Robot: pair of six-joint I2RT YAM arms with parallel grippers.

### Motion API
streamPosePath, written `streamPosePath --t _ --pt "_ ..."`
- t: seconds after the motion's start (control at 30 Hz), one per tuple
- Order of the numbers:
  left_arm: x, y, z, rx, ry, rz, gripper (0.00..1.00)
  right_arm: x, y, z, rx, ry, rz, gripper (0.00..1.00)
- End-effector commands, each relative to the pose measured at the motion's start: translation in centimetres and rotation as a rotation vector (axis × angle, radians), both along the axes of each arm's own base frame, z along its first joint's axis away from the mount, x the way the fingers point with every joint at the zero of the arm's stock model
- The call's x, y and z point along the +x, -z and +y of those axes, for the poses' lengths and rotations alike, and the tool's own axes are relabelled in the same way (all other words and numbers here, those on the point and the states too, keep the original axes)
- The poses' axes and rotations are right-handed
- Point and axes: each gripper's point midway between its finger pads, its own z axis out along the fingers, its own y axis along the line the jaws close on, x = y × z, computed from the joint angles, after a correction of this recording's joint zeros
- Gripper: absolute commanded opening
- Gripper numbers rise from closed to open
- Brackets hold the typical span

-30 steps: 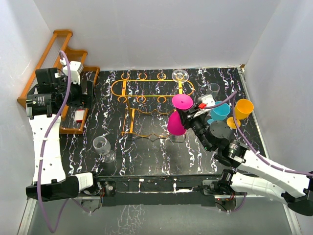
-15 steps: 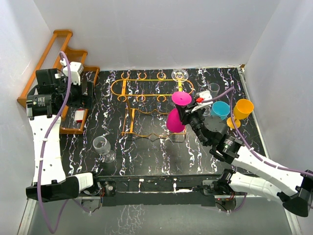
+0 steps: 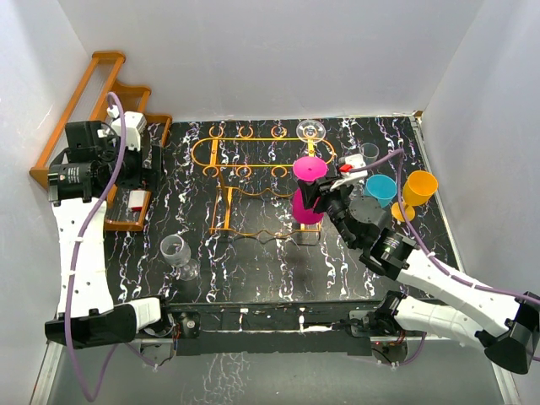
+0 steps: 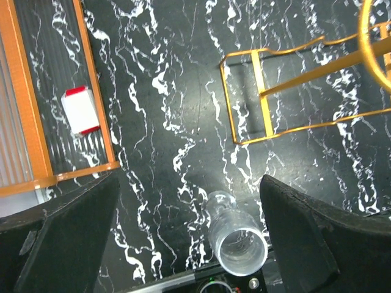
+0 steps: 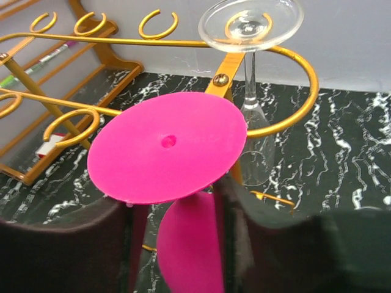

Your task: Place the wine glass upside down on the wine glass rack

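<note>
Two right gripper (image 5: 177, 241) fingers (image 5: 269, 244) flank the inverted pink wine glass (image 5: 166, 146), its foot just above them, the wine glass rack (image 5: 227, 64) ahead. Pinching or slack, I cannot tell. Confirm the foot rests on a slot before backing away. Left gripper (image 4: 183, 238) fingers are spread.

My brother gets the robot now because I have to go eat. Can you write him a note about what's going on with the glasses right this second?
Left gripper: open, empty, above the table near an upright clear glass.
Right gripper: fingers either side of the upside-down pink wine glass; whether they grip it cannot be told.
Things: pink wine glass at the right end of the wine glass rack, beside a clear wine glass already hanging upside down.
Done: pink wine glass flipped and brought to the rack.
Left: check its foot sits in a slot, let go, pull back.
</note>
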Motion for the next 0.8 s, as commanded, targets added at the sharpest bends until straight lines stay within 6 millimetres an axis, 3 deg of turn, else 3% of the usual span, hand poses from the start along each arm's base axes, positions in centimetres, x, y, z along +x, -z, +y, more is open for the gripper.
streamPosePath --t 0.0,0.07,0.17,0.23,0.3,0.33,0.43,0.57,0.77 --pt "-1.9 3.0 1.5 0.086 0.000 0.155 0.93 0.0 -1.3 -0.5 0.080 0.023 -0.011 0.54" --pt "-3.2 4.4 1.7 0.117 0.049 0.244 0.84 -0.3 -1.3 -0.5 0.081 0.008 -0.013 0.55" --pt "-5.5 5.7 1.6 0.149 0.144 0.351 0.82 -0.7 -1.1 -0.4 0.079 -0.014 -0.003 0.63" --pt "-7.0 6.2 1.4 0.157 0.203 0.407 0.82 -1.0 -0.7 -0.5 0.076 -0.021 0.014 0.74" --pt "-7.8 6.9 2.0 0.202 0.222 0.420 0.83 -1.7 -0.7 -0.5 0.077 -0.048 0.019 0.94" --pt "-8.0 7.1 2.4 0.227 0.225 0.426 0.84 -2.0 -0.6 -0.3 0.074 -0.073 0.024 0.98" --pt "-8.2 7.4 3.1 0.263 0.222 0.443 0.84 -3.6 -1.4 -0.1 0.090 -0.155 0.023 0.98" --pt "-8.4 7.5 2.4 0.240 0.243 0.438 0.83 -5.4 -2.4 -0.9 0.086 -0.200 0.038 0.98" --pt "-9.6 10.0 -0.7 0.112 0.343 0.512 0.69 -8.1 -7.5 -3.8 0.224 -0.217 -0.055 0.98"
